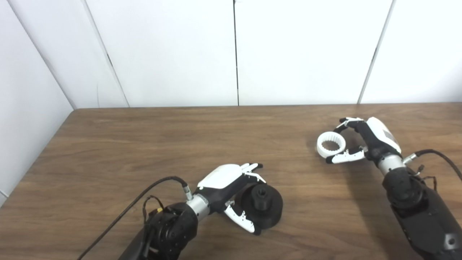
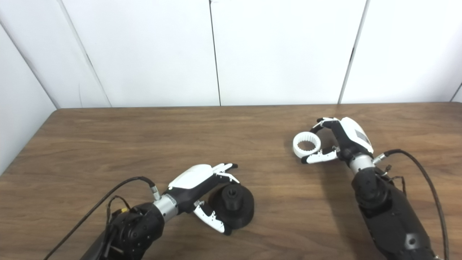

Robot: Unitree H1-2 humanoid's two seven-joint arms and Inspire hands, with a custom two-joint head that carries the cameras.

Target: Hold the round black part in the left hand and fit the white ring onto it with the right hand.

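The round black part [image 1: 262, 205] lies on the wooden bench [image 1: 144, 144], close to the near edge and about midway across. It is a thick disc, tilted, with a short hub standing out of its face. The left hand [image 1: 231, 187] is around it from the left side — the fingers [image 1: 252, 169] reach over the upper rim of the part and the thumb [image 1: 240, 218] comes under the lower rim, but the hand is open and does not grasp the part, which still rests on the bench.

The white ring [image 1: 331, 144] is well apart from the black part, to the right and farther back. It has small teeth on its inside. The right hand [image 1: 361, 141] holds it from the right side — the thumb [image 1: 346, 156] is pressed at the near edge of the ring and the fingers curl toward its far edge.
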